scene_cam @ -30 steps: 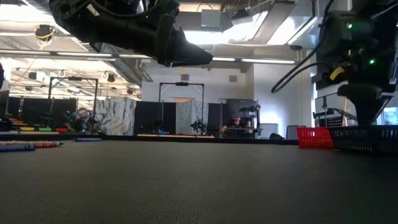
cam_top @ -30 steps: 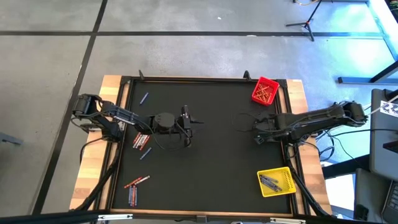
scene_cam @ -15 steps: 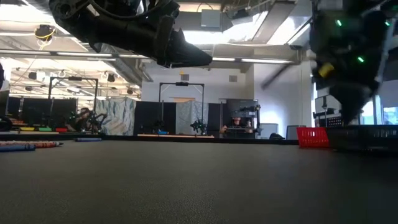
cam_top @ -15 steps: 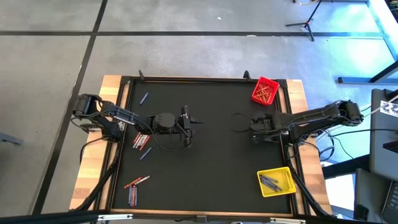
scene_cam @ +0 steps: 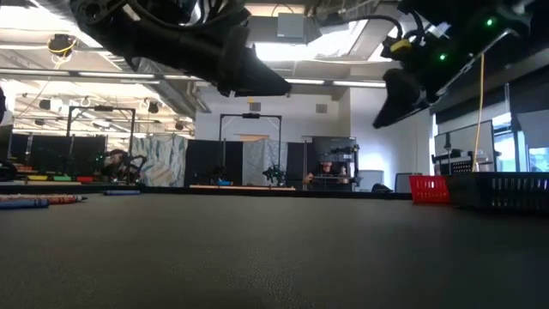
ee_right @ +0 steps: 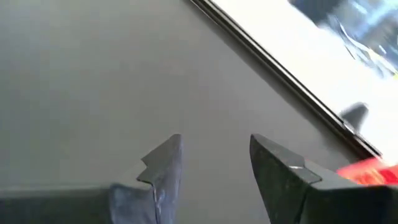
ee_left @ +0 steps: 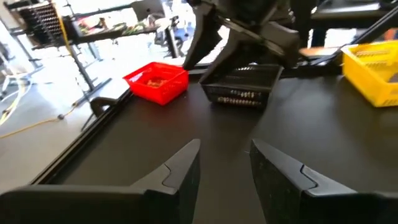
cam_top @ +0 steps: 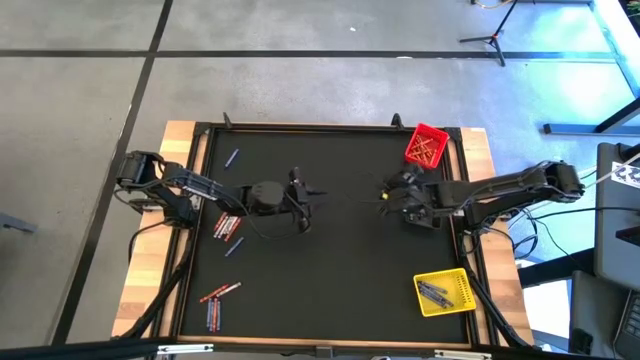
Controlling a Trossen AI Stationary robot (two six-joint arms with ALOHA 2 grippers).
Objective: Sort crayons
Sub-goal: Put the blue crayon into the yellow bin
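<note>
Loose crayons lie on the black mat's left half: a cluster (cam_top: pixel 228 227), one blue stick (cam_top: pixel 232 158) and a group near the front (cam_top: pixel 215 300); the low view shows some at its left edge (scene_cam: pixel 34 202). My left gripper (cam_top: pixel 312 195) hangs open over the mat's middle, with nothing between its fingers (ee_left: pixel 224 146). My right gripper (cam_top: pixel 385 192) is raised over the mat right of centre, also open with nothing between its fingers (ee_right: pixel 214 140). Both are clear of the crayons.
A red bin (cam_top: pixel 426 145) with crayons stands at the far right corner and a yellow bin (cam_top: pixel 443 292) with grey sticks at the near right. A black bin (ee_left: pixel 242 92) sits under the right arm. The mat has a raised frame (cam_top: pixel 300 126).
My right gripper has opened, risen from just above the black bin and swung toward the table's middle and far edge, tipping from pointing down to slanting down. My left arm has stayed put.
</note>
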